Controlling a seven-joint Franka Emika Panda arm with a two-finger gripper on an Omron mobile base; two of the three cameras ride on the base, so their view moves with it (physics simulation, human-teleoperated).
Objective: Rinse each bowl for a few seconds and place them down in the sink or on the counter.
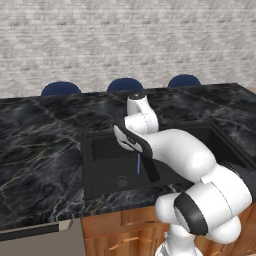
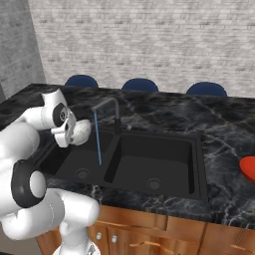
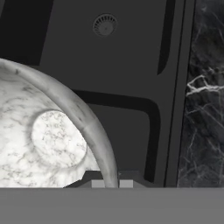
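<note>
Bowl (image 2: 79,131) is clamped by its rim in your gripper (image 3: 112,183) over the sink's (image 2: 196,149) left basin, just beside the running water (image 2: 97,139); next, carry it under that stream.

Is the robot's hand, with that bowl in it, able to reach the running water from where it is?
Probably yes. The gripper holds the bowl over the sink, beside the water stream, with nothing between them.
</note>
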